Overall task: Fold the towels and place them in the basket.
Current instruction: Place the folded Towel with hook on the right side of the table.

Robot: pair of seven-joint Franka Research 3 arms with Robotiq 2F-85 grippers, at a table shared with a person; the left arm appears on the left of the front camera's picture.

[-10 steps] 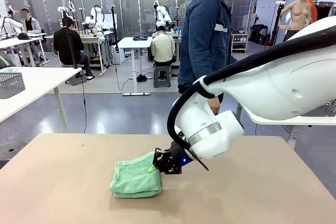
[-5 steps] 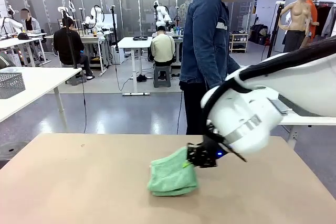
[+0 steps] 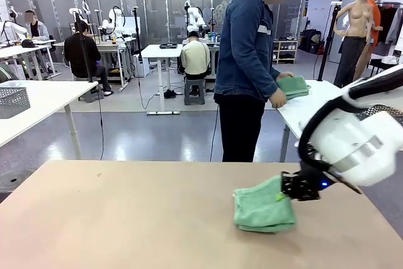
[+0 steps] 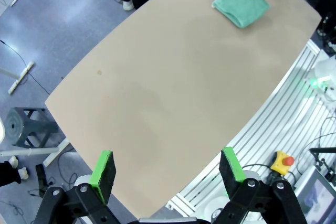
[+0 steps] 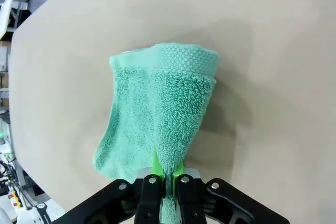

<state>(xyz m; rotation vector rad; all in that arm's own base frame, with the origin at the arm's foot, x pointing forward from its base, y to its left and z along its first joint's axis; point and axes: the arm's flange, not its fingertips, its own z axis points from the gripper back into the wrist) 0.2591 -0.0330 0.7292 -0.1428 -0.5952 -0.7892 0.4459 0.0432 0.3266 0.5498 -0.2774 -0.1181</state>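
1. Green towel [image 3: 264, 209] [image 4: 240, 8] [image 5: 157, 108]: folded into a thick pad, being carried rightward over the table [image 3: 126, 218] by the right gripper, right of the middle, about midway between the near and far edges.
2. Towel's layers: stacked, with the woven border band along the end away from the right wrist camera and one lower layer spreading out to the side.
3. Right gripper [image 3: 281, 197] [image 5: 165, 170]: closed tight on the towel's right-hand edge, terry pinched between the two green pads, jaws low over the tabletop.
4. Right arm: reaching in from the table's right side, white wrist just above and behind the gripper.
5. Left gripper [image 4: 166, 153]: jaws spread wide with nothing between them, held high above the table, well apart from the towel.
6. Rest of the tabletop: bare tan surface.
7. Beyond the far edge: a person [image 3: 245, 61] in a denim jacket, turned toward a white side table on the right, one hand [image 3: 277, 99] touching another folded towel [image 3: 294, 86], greenish, lying there.
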